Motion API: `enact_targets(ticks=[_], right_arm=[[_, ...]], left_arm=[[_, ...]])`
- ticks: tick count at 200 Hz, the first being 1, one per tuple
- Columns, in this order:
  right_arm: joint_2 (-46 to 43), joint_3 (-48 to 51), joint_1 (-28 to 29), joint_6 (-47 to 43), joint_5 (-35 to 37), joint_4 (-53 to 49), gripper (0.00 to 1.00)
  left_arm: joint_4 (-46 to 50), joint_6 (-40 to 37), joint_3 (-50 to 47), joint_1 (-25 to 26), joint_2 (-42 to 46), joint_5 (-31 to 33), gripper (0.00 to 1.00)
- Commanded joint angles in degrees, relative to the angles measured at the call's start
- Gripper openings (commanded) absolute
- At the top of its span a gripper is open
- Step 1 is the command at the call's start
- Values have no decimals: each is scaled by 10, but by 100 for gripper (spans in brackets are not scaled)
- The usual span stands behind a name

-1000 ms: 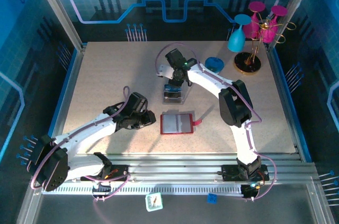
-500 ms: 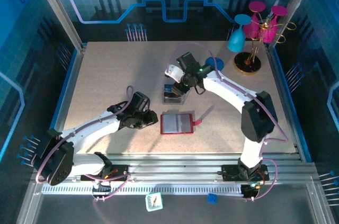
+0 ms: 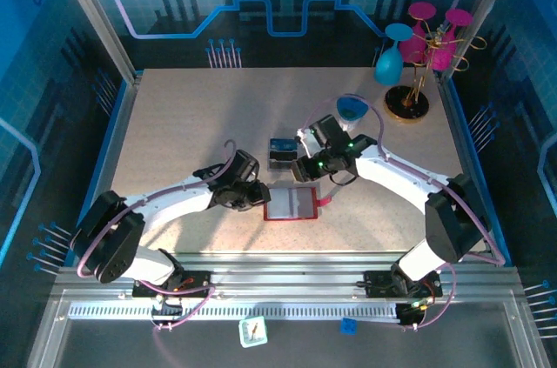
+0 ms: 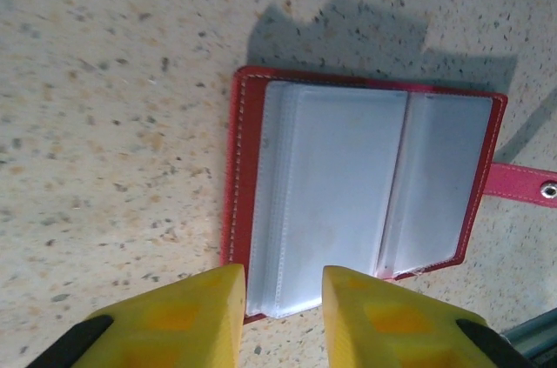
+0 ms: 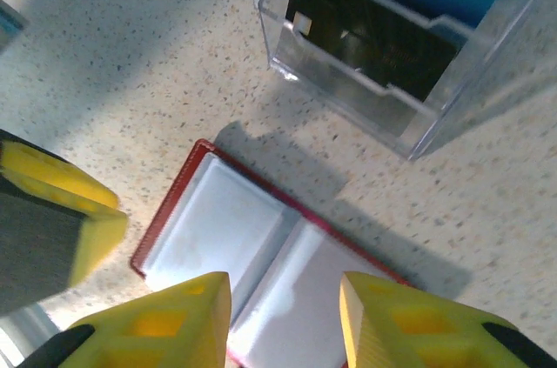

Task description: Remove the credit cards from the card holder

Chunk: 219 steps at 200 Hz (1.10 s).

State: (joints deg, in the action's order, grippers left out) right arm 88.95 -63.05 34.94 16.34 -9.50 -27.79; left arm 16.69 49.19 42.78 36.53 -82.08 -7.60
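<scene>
Here, approach: left gripper [image 4: 280, 298] and right gripper [image 5: 285, 298] hover half-spread, empty, over open card holder [image 4: 348, 185]; next, a precise sleeve-edge pinch.

The left half of the table [image 3: 174, 116], up to its far left corner, is bare, and I could sweep a gripper through there freely. Near the middle of the front edge the wallet [image 3: 290, 203] lies open and flat, low enough to pass over. Just behind it stands the clear box [image 3: 283, 153] with cards [image 5: 374, 37] upright inside, leaving a narrow strip of tabletop between them. My right gripper [image 5: 283, 285] hangs over that strip, jaws apart. My left gripper [image 4: 283, 277] crowds the wallet's left edge. Toward the far right corner a blue bowl [image 3: 352, 108] and a stand [image 3: 406, 105] of glasses [image 3: 435, 37] block the way.
</scene>
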Motion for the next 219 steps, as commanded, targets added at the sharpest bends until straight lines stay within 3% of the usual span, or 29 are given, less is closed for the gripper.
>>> enact_targets(ticks=[1,44,88,219], right_arm=[[-14,23,9,107,-51,15,37],[9,56,18,170,-118,54,35],[45,73,29,214,-148,104,37],[137,51,64,244,-173,134,39]], left_arm=[[-29,6,10,7,-16,-20,28],[-60,25,-13,7,-11,-22,17],[-77,43,-39,4,4,-19,12],[-76,46,-53,-3,-10,-30,6]])
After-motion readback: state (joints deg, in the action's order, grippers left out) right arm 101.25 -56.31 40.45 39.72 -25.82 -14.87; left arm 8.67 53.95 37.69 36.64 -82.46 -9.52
